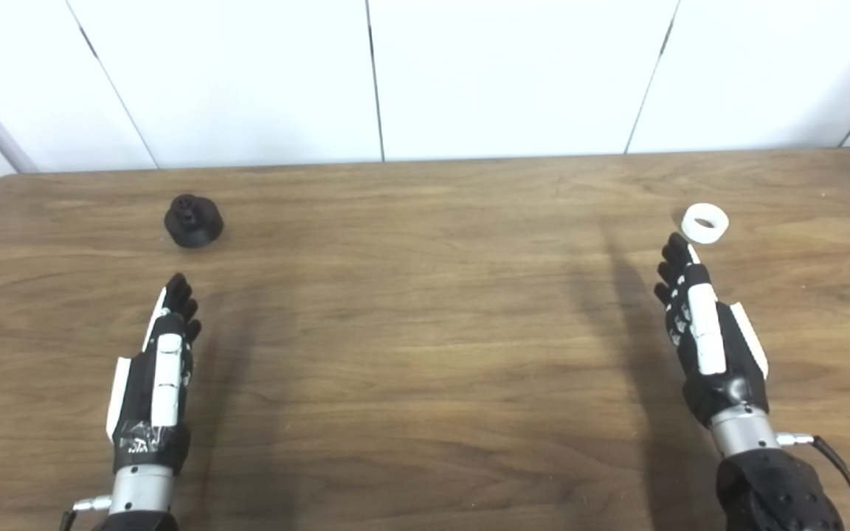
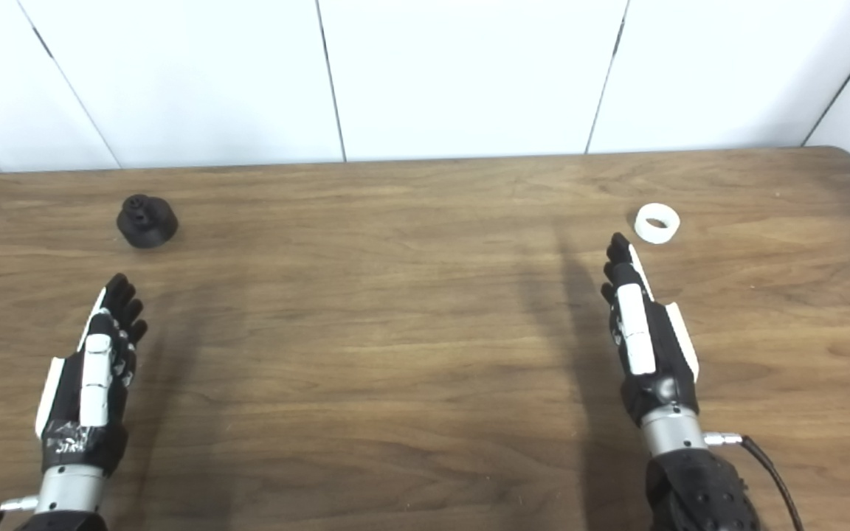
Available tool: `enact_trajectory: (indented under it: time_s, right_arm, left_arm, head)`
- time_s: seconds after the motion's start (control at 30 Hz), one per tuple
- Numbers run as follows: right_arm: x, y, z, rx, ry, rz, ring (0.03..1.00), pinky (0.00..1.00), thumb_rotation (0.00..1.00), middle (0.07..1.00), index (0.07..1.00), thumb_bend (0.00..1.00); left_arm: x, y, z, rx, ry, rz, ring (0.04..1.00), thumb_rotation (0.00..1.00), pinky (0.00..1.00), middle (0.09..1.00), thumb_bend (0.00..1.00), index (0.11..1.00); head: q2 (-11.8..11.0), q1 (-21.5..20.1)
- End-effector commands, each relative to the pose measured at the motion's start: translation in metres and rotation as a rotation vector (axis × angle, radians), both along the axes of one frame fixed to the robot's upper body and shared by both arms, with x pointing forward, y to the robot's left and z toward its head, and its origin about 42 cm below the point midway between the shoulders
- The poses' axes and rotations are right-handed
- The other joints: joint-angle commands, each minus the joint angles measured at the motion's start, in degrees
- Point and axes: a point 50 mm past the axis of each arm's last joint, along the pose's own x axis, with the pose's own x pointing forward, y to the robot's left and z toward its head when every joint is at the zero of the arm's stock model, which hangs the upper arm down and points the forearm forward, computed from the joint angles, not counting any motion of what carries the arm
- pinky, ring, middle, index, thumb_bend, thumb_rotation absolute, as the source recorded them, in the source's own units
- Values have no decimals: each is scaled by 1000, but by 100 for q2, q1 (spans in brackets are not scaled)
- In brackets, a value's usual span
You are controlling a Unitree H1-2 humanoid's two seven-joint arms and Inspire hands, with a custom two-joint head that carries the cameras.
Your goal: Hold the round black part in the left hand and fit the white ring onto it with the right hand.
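Nearest, left hand [image 1: 158, 361]: released, fingers extended and pointing away, empty, above the table's left part.
Right hand [image 1: 705, 332]: released likewise, fingers straight, grasping nothing; fingertips [image 1: 674, 249] just short of the white ring, apart from it.
Table [image 1: 425, 354]: brown wood grain, rounded far corners.
Round black part [image 1: 193, 220]: resting on the table beyond the left hand, untouched.
White ring [image 1: 705, 223]: lying flat, far right, opening upward.
Farthest, wall [image 1: 513, 74]: white panels with dark seams.
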Motion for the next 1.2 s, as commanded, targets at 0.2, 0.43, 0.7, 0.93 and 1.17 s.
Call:
enact_trajectory:
  time_s: [0.2,0.43,0.7,0.93,1.17]
  right_arm:
    - [3,1,15,-8,-91,17,1000,1000,1000,1000,998,540]
    - [2,-1,11,-11,-76,14,1000,1000,1000,1000,996,554]
    - [0,-9,2,-11,-67,18,1000,1000,1000,1000,995,517]
    - [-2,-19,1,-13,-61,36,1000,1000,1000,1000,1000,501]
    - [-3,-22,2,-3,-50,51,1000,1000,1000,1000,1000,461]
  left_arm:
    - [-5,4,7,37,-36,-6,1000,914,1000,1000,570,991]
    - [-5,3,3,34,-35,-8,1000,915,1000,1000,566,996]
    - [-8,-7,-8,29,-42,8,996,885,1000,985,453,965]
    - [-10,-21,-17,44,-25,-24,1000,929,1000,1000,514,983]
    - [-10,-31,-22,50,-12,-27,1000,895,1000,1000,543,990]
  head:
    - [1,-8]
    - [-253,266]
    - [-682,1007]
    - [-965,1634]
    - [-1159,1817]
